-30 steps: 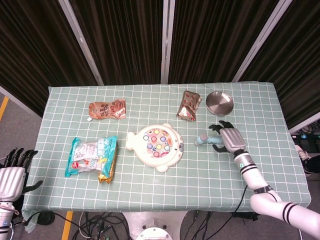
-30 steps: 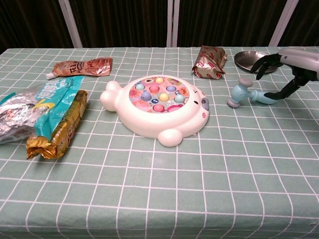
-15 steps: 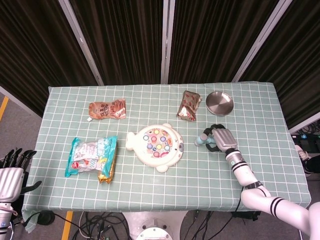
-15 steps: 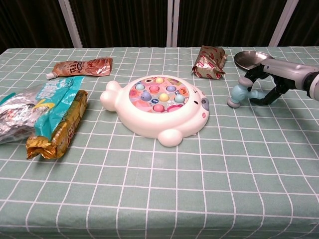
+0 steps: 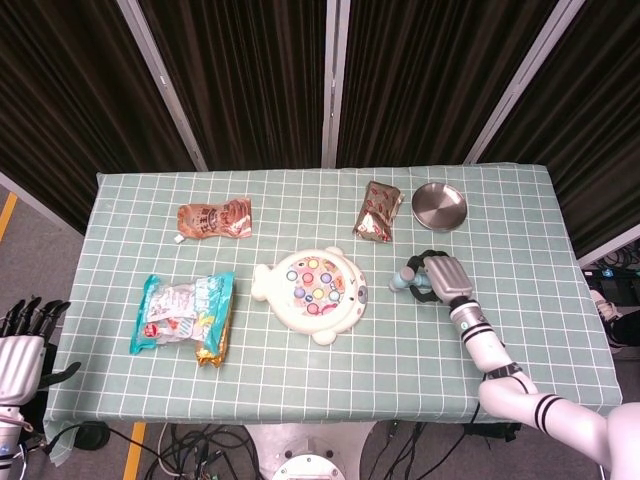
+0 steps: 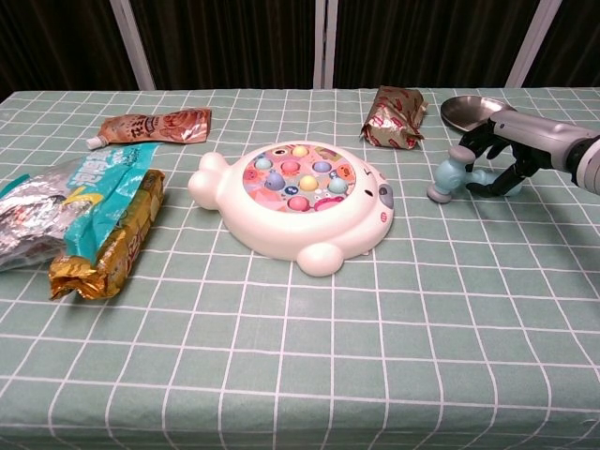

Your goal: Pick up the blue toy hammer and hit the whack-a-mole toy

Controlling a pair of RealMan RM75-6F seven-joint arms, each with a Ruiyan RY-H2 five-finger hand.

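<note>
On the counter (image 5: pixel 150 380) covered with a green-and-white checked cloth, the right hand (image 5: pixel 440 280) (image 6: pixel 506 155) lies over the handle of the small blue toy hammer (image 5: pixel 404 279) (image 6: pixel 454 174), its dark fingers (image 6: pixel 480 141) curled around that handle in a grip while the hammer's grey-tipped head sticks out toward the counter's middle and looks to rest on the cloth. The hammer sits in the right half of the counter, just beside the white fish-shaped whack-a-mole toy with coloured pegs (image 5: pixel 310 291) (image 6: pixel 298 199) but apart from it; that toy occupies the counter's centre. Toward the far edge, a crumpled brown foil snack packet (image 5: pixel 378 211) (image 6: pixel 394 116) lies beside a round shiny metal dish (image 5: pixel 439 205) (image 6: pixel 467 110), which is near the far right corner. An orange-brown sauce pouch (image 5: pixel 213 218) (image 6: pixel 150 127) lies far left, and a teal-and-silver snack bag (image 5: pixel 175 310) (image 6: pixel 66 202) with a gold-wrapped packet (image 5: pixel 215 335) (image 6: pixel 111 246) against it lies near the left edge. The left hand (image 5: pixel 22 350) hangs off the counter's near left corner, fingers spread, holding nothing.
</note>
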